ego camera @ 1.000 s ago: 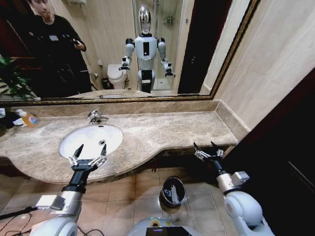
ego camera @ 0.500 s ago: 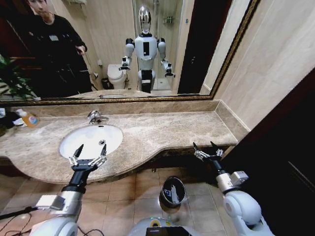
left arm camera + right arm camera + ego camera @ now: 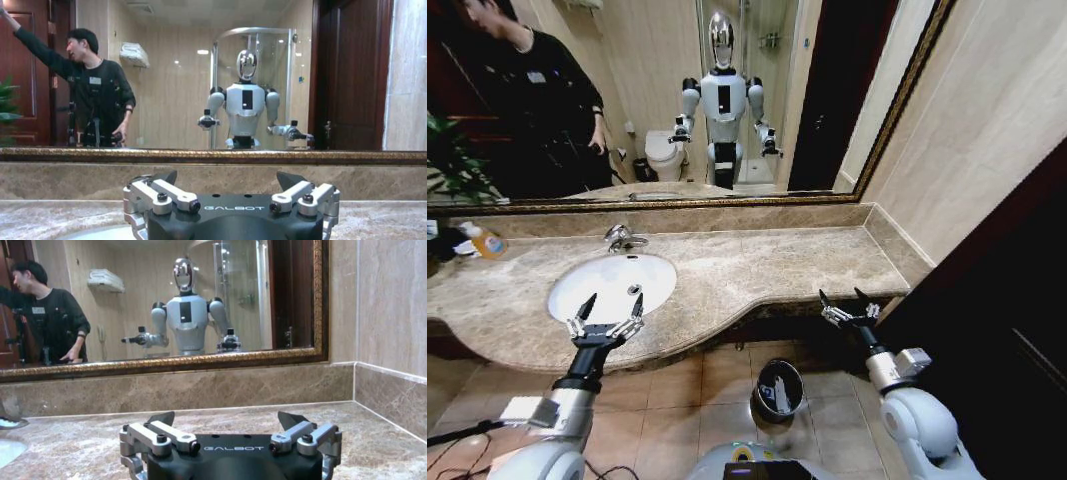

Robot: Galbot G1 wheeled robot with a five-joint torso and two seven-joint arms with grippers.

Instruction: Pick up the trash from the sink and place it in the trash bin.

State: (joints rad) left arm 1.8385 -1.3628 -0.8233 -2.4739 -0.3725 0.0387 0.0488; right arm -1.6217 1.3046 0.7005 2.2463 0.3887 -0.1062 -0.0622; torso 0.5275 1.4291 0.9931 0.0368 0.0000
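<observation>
The white oval sink [image 3: 607,280] sits in the beige marble counter, with a chrome tap [image 3: 620,237] behind it. Its bowl shows a small drain. My left gripper [image 3: 614,305] hovers open over the sink's front rim, nothing between its fingers; the left wrist view shows it [image 3: 229,177] facing the mirror. My right gripper [image 3: 842,300] is open and empty at the counter's right front edge, and appears again in the right wrist view [image 3: 227,416]. The black trash bin [image 3: 763,378] stands on the floor between the arms, with a white piece of trash [image 3: 783,396] inside.
An orange-labelled soap bottle [image 3: 485,241] stands at the counter's far left. A gold-framed mirror [image 3: 677,100] runs along the back wall and reflects the robot. A dark wall [image 3: 1007,320] closes in on the right. Brown tiled floor [image 3: 677,390] lies under the counter.
</observation>
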